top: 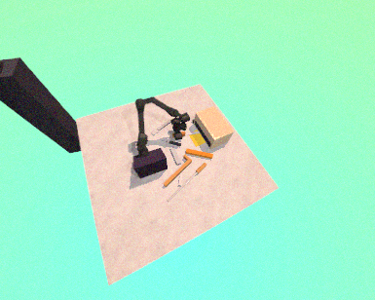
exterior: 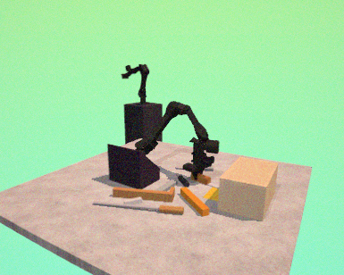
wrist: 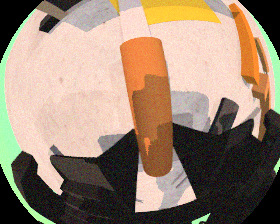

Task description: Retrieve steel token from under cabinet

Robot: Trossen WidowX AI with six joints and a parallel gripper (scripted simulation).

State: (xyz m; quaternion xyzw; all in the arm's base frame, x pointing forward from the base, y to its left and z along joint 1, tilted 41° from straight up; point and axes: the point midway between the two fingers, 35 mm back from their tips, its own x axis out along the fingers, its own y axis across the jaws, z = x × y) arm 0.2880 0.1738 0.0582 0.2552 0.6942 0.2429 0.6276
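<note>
The tan cabinet (top: pixel 215 122) (exterior: pixel 245 192) stands at the table's far side in the top view. The yellow marked area (top: pixel 198 140) (exterior: pixel 212 194) (wrist: pixel 183 11) lies in front of it. My gripper (top: pixel 178 137) (exterior: pixel 197 177) (wrist: pixel 152 129) is shut on the orange handle (wrist: pixel 143 57) (exterior: pixel 204 179) of a tool, low over the table in front of the cabinet. The tool's pale flat shaft (wrist: pixel 133 22) reaches from the handle toward the cabinet, over the marked area; its far end is out of the wrist view. The steel token cannot be made out in any view.
An orange bar (top: pixel 199 154) (exterior: pixel 195 202) lies beside the marked area. An orange L-shaped piece (top: pixel 177 171) (exterior: pixel 142 194), an orange-handled rod (top: pixel 201 168) (exterior: pixel 172 210) and a black-handled tool (top: pixel 174 143) (exterior: pixel 183 180) (wrist: pixel 225 115) lie around. A dark block (top: pixel 150 163) (exterior: pixel 131 167) stands by the arm's base.
</note>
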